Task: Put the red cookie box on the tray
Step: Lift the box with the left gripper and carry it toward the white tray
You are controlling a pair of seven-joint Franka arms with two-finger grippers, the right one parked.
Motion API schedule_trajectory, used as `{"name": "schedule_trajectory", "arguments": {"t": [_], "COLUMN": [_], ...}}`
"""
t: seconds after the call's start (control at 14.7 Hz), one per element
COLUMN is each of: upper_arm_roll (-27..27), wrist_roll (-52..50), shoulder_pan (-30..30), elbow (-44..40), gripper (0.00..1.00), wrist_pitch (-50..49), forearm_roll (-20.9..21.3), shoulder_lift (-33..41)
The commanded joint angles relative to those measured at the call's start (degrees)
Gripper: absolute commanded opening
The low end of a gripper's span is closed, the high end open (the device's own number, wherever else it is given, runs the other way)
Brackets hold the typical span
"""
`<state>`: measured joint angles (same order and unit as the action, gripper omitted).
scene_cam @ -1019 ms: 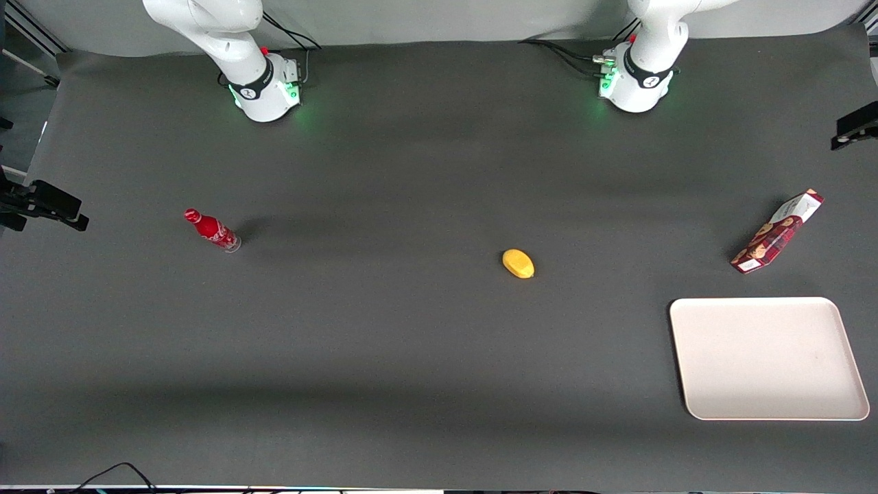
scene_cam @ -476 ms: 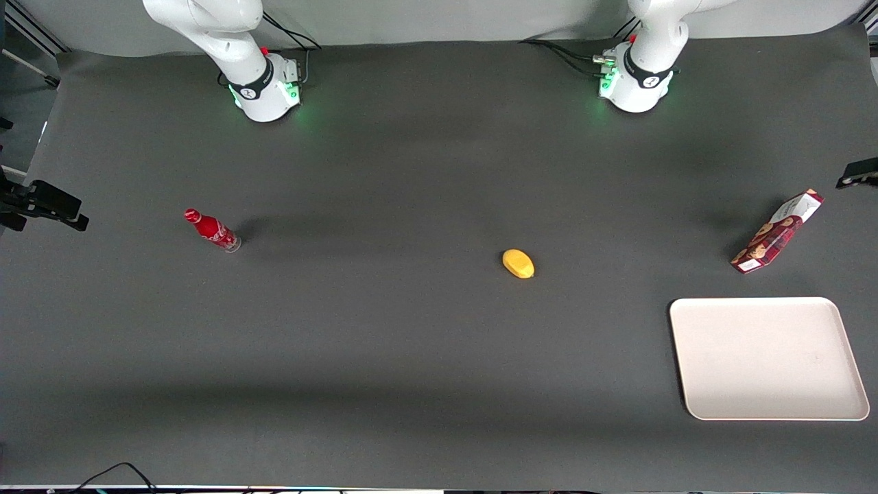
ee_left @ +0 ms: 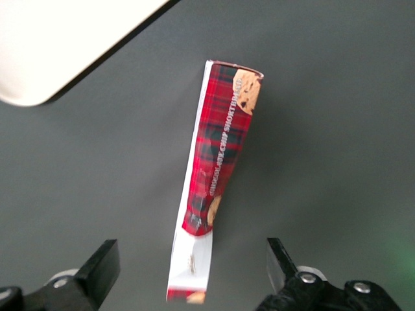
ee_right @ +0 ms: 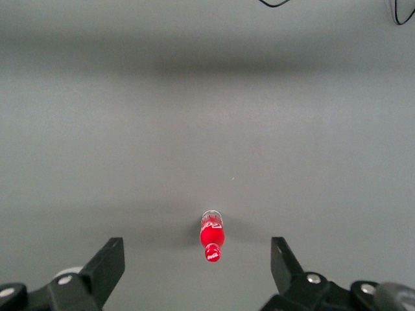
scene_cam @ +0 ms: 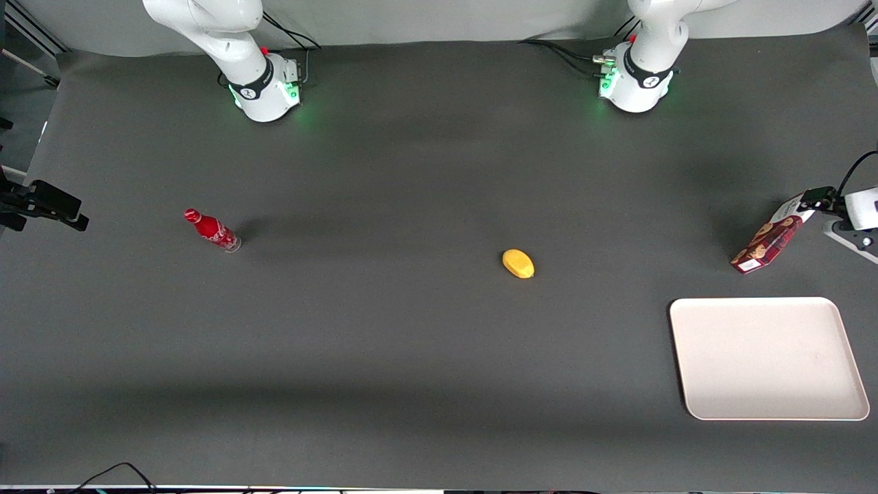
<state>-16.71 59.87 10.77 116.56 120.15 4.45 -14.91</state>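
A small red bottle point(scene_cam: 212, 230) lies on the dark desk point(scene_cam: 384, 343) toward the parked arm's end. A yellow lemon-shaped thing point(scene_cam: 518, 263) rests near the desk's middle, well apart from it.

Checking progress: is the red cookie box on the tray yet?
No. The red cookie box lies on the table, apart from the tray; the open gripper hovers over it.

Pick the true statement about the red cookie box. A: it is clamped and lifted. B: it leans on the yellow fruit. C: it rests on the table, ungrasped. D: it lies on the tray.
C: the red cookie box rests on the dark table, off the tray; the open gripper hovers over its white end.
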Motion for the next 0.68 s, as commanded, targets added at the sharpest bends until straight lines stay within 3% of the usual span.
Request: {"name": "schedule_trajectory", "arguments": {"t": [0.0, 0.2, 0.34, 0.48, 0.54, 0.61], "upper_arm_roll": [-1.83, -2.1, -2.1, -2.1, -2.1, -2.19], "wrist_roll": [7.35, 11.05, 11.33, 11.33, 11.33, 11.33], "shoulder_pan": [-0.23, -0.14, -0.23, -0.14, -0.14, -0.14], "elbow": [5.59, 8.76, 10.69, 11.05, 10.97, 10.97], "gripper": [1.0, 1.0, 0.99, 0.07, 0.0, 0.0], "wrist_pitch": [9.19, 15.88, 19.05, 19.59, 19.68, 19.68], "forearm_roll": [-5.66, -10.77, -11.22, -11.57, -12.53, -14.02], "shoulder_lift": [-2.04, -3.98, -4.25, -5.03, -5.39, -5.48]}}
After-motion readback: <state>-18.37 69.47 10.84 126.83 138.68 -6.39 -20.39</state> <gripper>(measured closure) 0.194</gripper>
